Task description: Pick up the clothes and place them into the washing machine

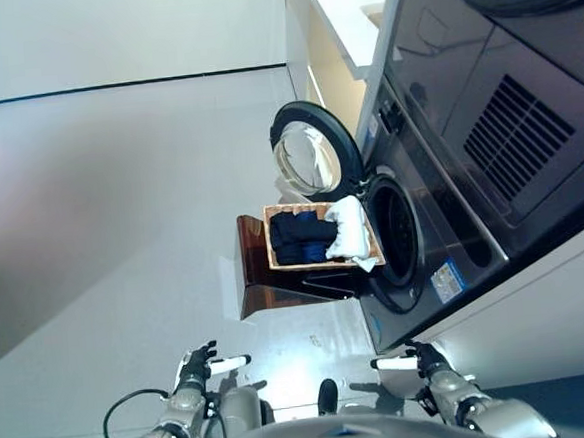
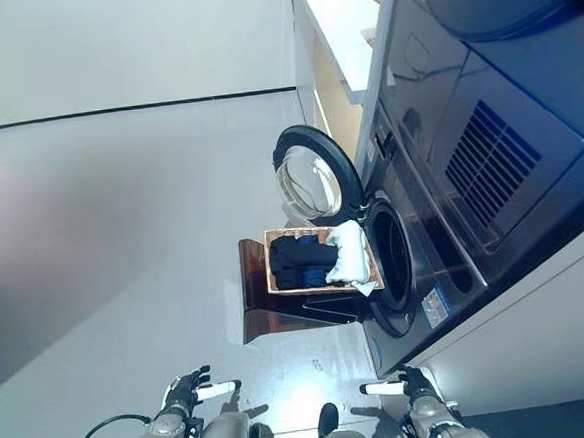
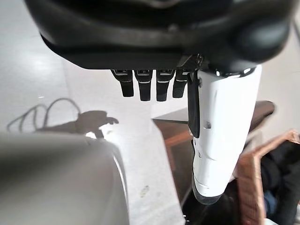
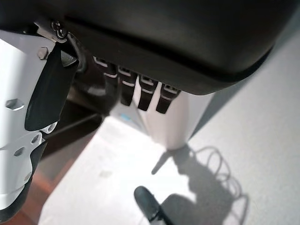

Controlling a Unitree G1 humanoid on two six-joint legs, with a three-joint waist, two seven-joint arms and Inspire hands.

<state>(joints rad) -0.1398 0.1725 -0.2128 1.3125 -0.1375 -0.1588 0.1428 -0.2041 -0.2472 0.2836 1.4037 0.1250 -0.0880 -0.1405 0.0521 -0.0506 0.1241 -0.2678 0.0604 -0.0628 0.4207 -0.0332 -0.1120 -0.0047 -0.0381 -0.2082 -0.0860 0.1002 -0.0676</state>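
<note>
**Both hands empty, clothes in basket**

Left hand (image 1: 195,369) and right hand (image 1: 426,358) hang relaxed, fingers straight, holding nothing. Dark clothes (image 1: 301,237) and a white cloth (image 1: 348,228) lie in the basket (image 1: 320,264) on a stand (image 1: 261,276), just beside the washer (image 1: 442,209), door (image 1: 312,152) open.

No text, number or sign can be read here. A blue-and-white sticker (image 1: 447,280) sits on the front of the washing machine (image 1: 442,218), beside its open drum, but its print is too small to make out.
</note>
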